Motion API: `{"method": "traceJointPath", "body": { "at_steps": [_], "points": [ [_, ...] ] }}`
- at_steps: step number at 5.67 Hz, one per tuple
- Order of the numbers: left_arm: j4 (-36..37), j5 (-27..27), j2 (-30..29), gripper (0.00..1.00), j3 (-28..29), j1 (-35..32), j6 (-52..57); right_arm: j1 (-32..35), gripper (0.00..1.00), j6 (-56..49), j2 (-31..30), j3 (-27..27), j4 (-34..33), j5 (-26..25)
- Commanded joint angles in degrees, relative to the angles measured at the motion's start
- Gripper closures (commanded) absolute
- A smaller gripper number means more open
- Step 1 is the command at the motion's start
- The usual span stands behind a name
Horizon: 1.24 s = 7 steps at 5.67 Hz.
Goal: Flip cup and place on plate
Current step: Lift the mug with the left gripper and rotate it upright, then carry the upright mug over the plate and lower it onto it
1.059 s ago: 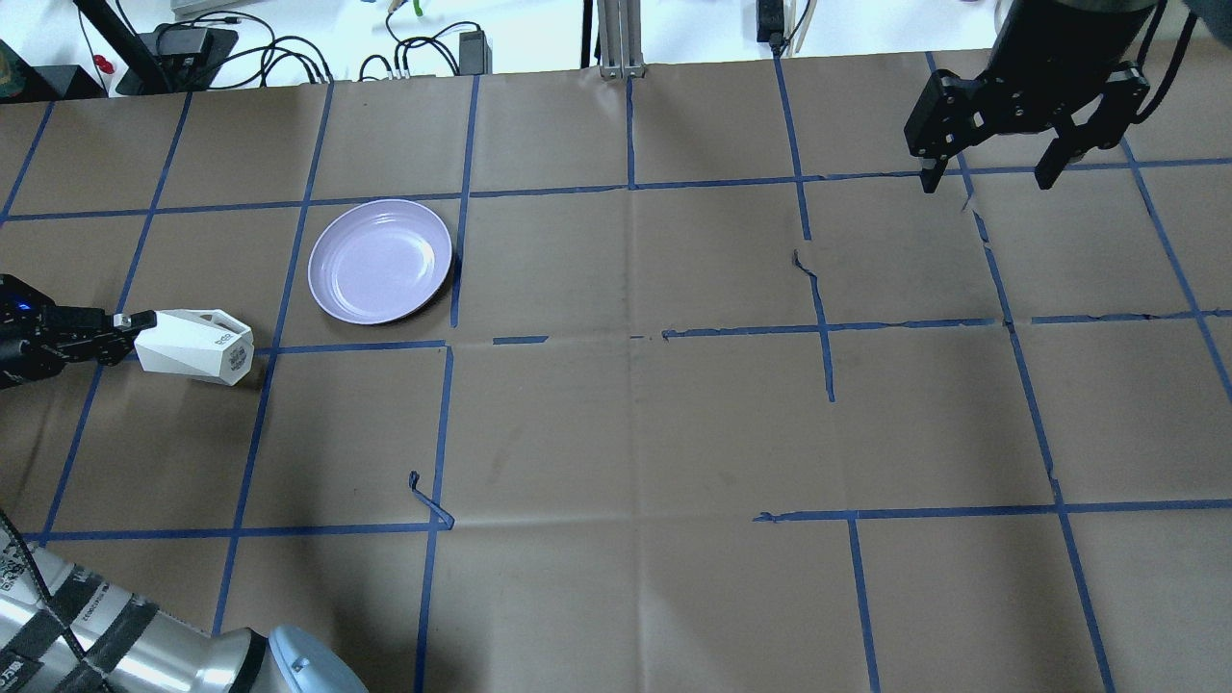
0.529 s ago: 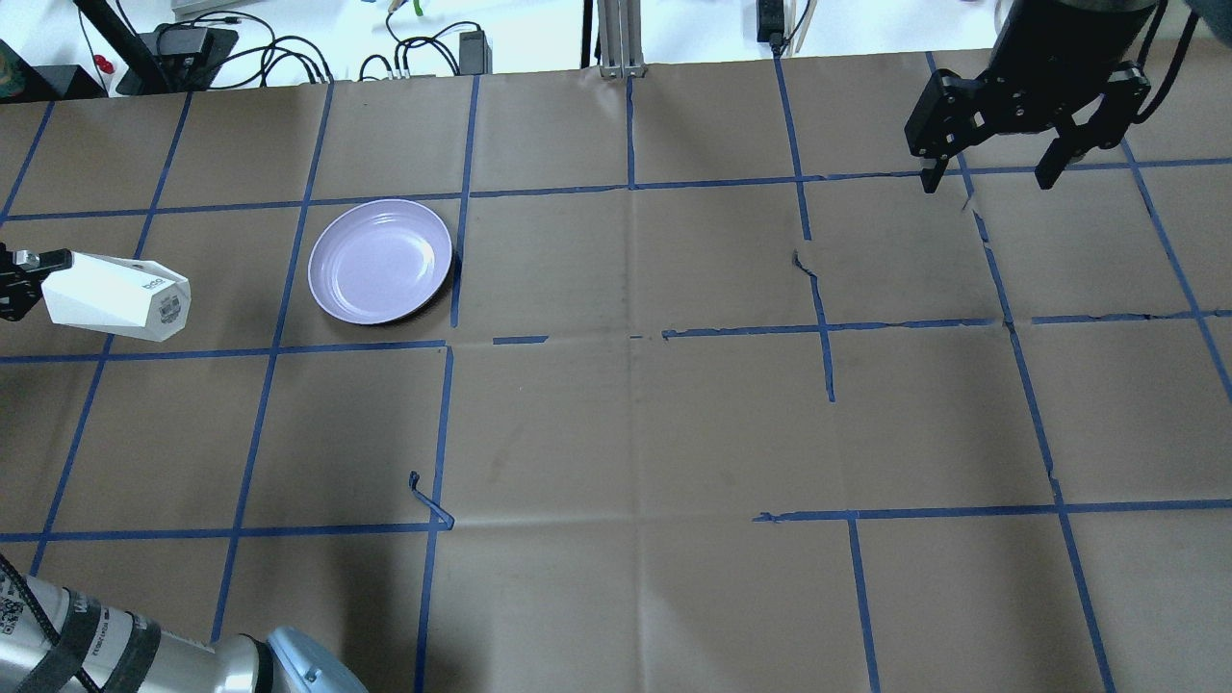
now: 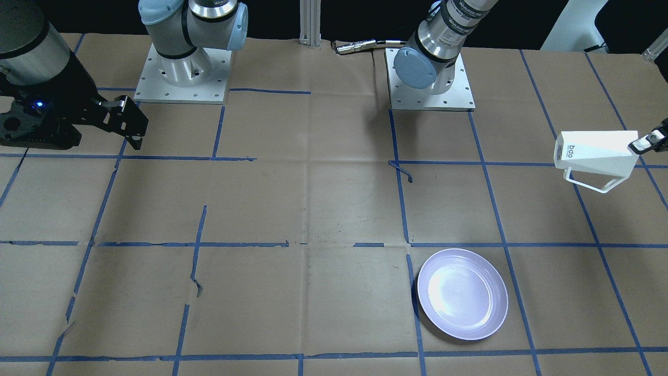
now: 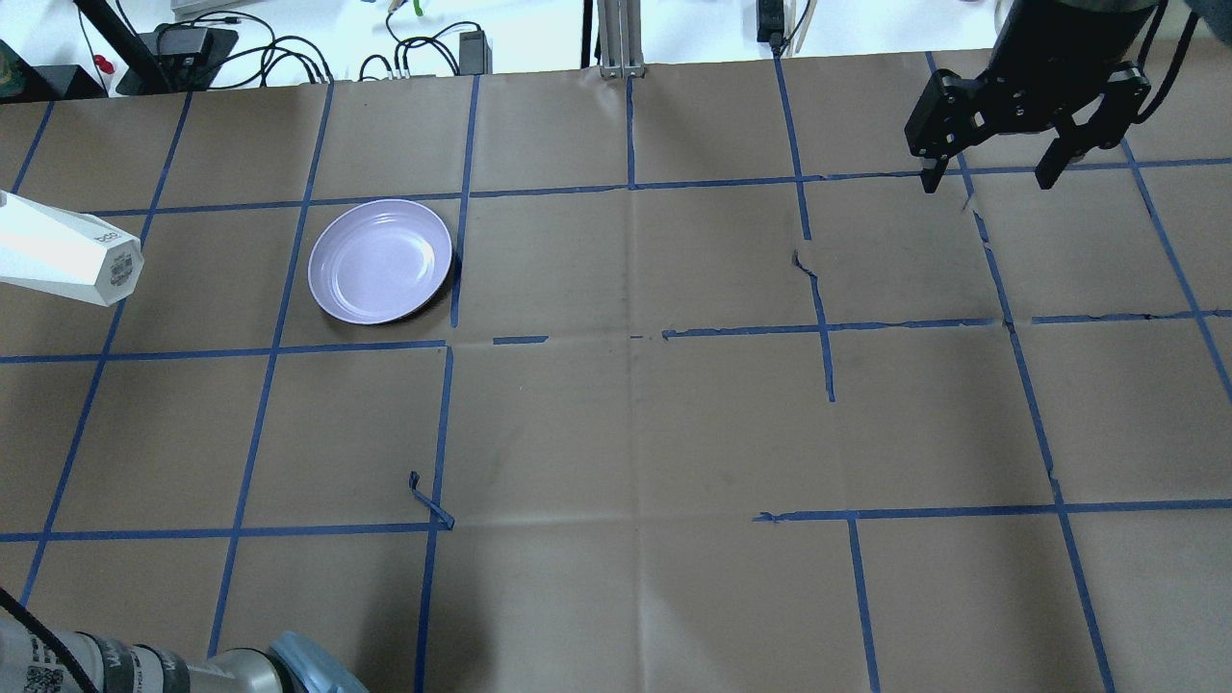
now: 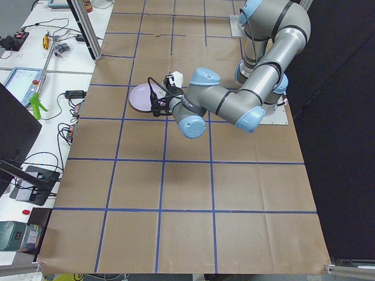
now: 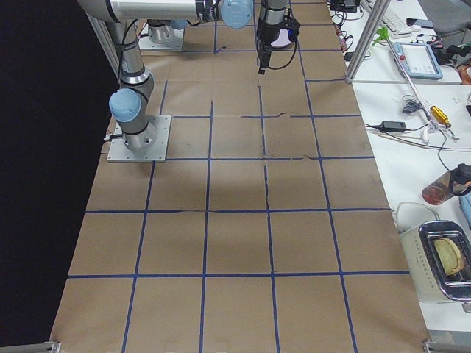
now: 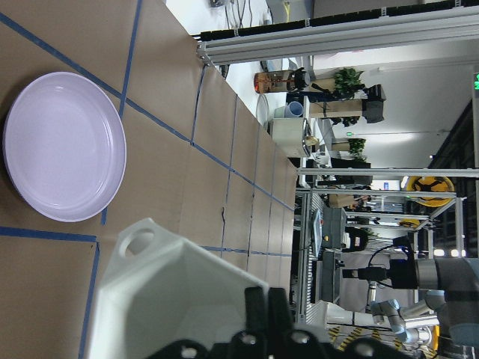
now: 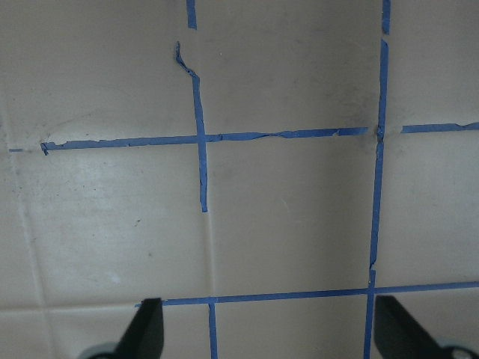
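A small white faceted cup (image 3: 595, 154) with an angular loop handle lies on its side in the air, out at the robot's left end of the brown paper-covered table (image 4: 626, 433), which is marked with a grid of blue tape. The left gripper (image 3: 646, 142) pinches the cup's rim, one black finger inside the mouth (the left wrist view shows this best). The narrower base, with its small dark print, points towards the middle of the table. From the front-facing view the handle shows along the cup's lower edge.

A round, glossy, pale lavender plate (image 3: 462, 294) with a raised rim rests flat on the paper. It is apart from the cup, nearer the table's centre, and nothing lies on it.

At the other end, the right gripper (image 4: 989, 179) hangs above bare paper and tape lines, its two black fingers spread wide and holding nothing.
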Motion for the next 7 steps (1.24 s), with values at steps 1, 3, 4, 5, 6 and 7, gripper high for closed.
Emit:
{"method": "traceJointPath", "body": {
  "at_steps": [1,3,4,5,6,7],
  "points": [
    [22.4,11.3,4.1,1.00,-0.3,-11.5,-24.6,0.0,0.00,0.0,0.0,0.0,0.0,0.0],
    [46.4,30.5,3.5,1.00,-1.0,-30.5,-46.4,0.0,0.00,0.0,0.0,0.0,0.0,0.0],
    [55.9,40.8,2.9,1.00,-2.9,-39.1,-54.4,0.0,0.00,0.0,0.0,0.0,0.0,0.0],
    [63.2,48.6,2.7,1.00,-5.9,-45.8,-58.9,0.0,0.00,0.0,0.0,0.0,0.0,0.0],
    [70.0,50.5,2.6,1.00,-9.9,-48.0,-59.5,0.0,0.00,0.0,0.0,0.0,0.0,0.0],
    [77.2,50.6,1.2,1.00,-14.5,-48.0,-59.5,0.0,0.00,0.0,0.0,0.0,0.0,0.0]
  ]
}}
